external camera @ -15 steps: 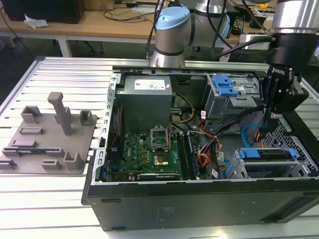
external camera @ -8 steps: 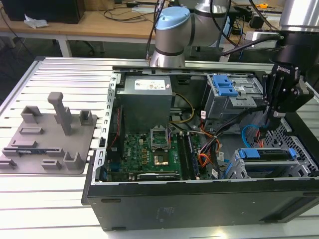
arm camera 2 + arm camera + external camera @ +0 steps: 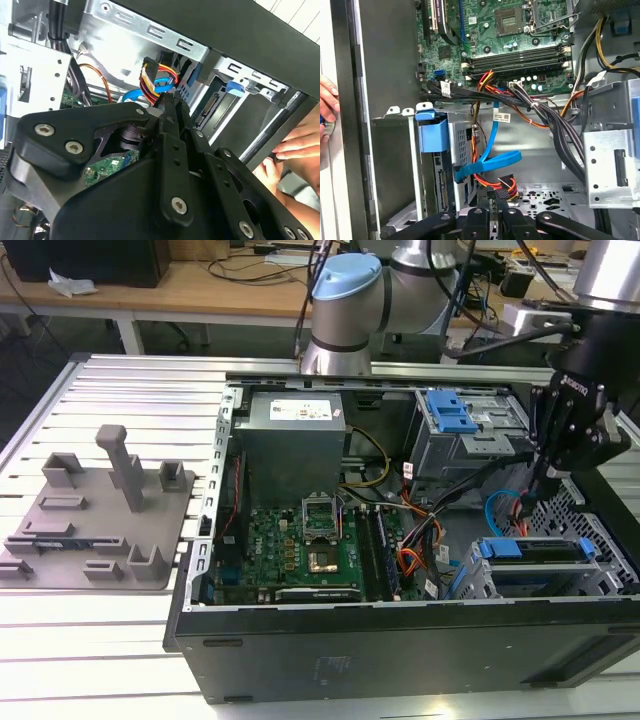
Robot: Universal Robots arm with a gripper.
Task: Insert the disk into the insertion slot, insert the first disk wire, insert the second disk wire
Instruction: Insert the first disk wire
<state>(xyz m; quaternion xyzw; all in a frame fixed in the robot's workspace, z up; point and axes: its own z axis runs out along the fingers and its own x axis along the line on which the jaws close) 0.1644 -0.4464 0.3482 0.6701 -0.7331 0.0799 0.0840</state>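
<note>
1. The gripper (image 3: 169,102) is clamping the disk wire (image 3: 159,80) by its plug — stiff housing, floppy leads, so the housing is offering the best hold.
2. The disk (image 3: 530,550) is sitting in the insertion slot (image 3: 470,575), on the exterior view's near right.
3. A white cable tag (image 3: 502,117) is carrying unreadable print.

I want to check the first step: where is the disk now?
The disk sits inside the insertion slot, at the exterior view's right, in the corner of the case, beneath the gripper, which holds a disk wire.
</note>
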